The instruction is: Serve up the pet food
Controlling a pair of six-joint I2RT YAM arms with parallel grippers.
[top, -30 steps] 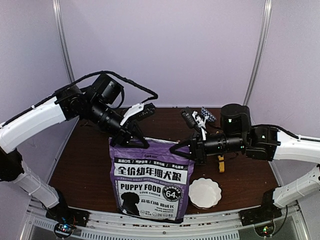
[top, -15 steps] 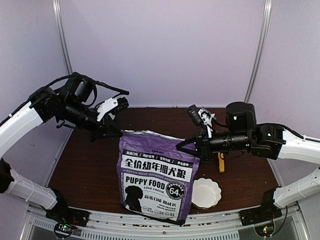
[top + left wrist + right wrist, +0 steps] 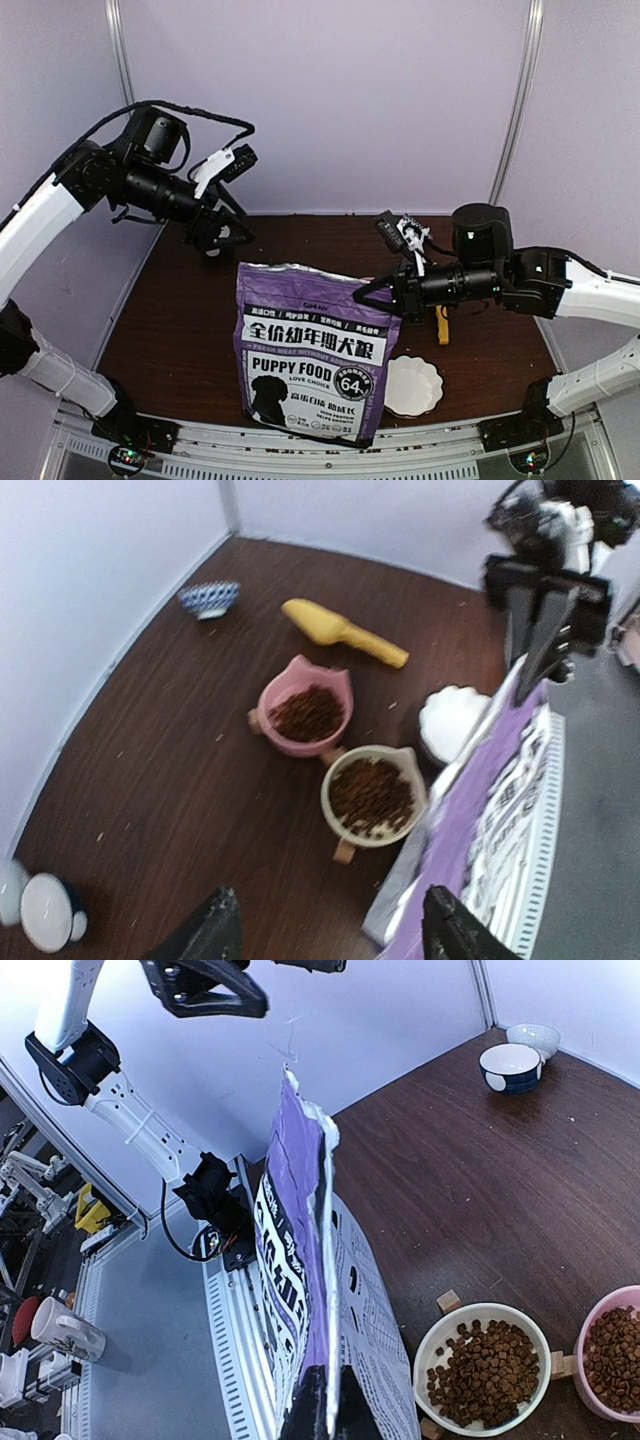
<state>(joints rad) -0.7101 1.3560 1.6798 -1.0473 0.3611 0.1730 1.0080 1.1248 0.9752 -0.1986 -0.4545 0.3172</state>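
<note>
The pet food lies as brown kibble in a cream bowl [image 3: 372, 792] and a pink bowl [image 3: 305, 710]; the cream bowl [image 3: 485, 1365] also shows beside the bag in the right wrist view. The purple PUPPY FOOD bag [image 3: 315, 350] stands upright near the table's front. My right gripper [image 3: 365, 293] is shut on the bag's top right corner, its fingers [image 3: 325, 1410] pinching the bag's edge [image 3: 300, 1260]. My left gripper [image 3: 228, 232] hangs open above and to the back left of the bag, holding nothing. Its fingertips [image 3: 205, 935] frame table and the bag's edge.
A yellow scoop [image 3: 340, 632] lies to the right of the bowls. A white flower-shaped dish [image 3: 410, 385] sits right of the bag. A blue patterned bowl [image 3: 210, 597] stands by the wall, and two small bowls [image 3: 510, 1065] stand at the far left.
My left gripper let go of the bag's top left corner, opened, and rose away to the back left. The bag shifted a little to the right, still held by the right gripper.
</note>
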